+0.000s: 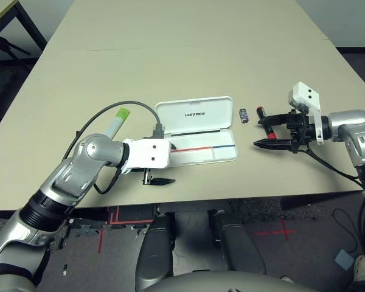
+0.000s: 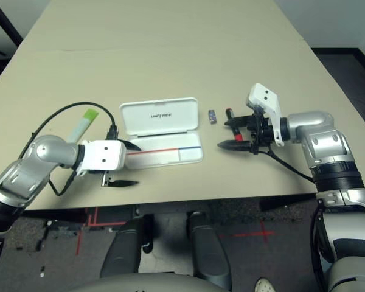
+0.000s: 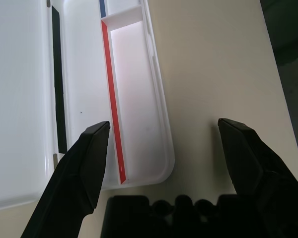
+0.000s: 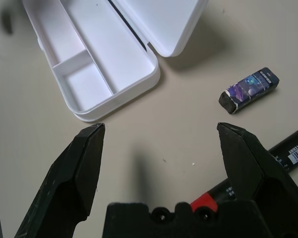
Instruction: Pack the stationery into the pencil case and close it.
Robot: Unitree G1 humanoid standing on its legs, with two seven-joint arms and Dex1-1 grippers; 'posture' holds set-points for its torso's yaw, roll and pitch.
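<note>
Between the spread grippers (image 1: 153, 164) (image 1: 266, 131), open pencil case (image 1: 201, 131), marker (image 4: 268, 161) beside the right one

Even overhead light, soft shadows, sharp.

Left gripper (image 3: 164, 134) spread wide; right gripper (image 4: 161, 134) likewise, seemingly empty.

Lab: red floor tape (image 1: 280, 232) marks
</note>
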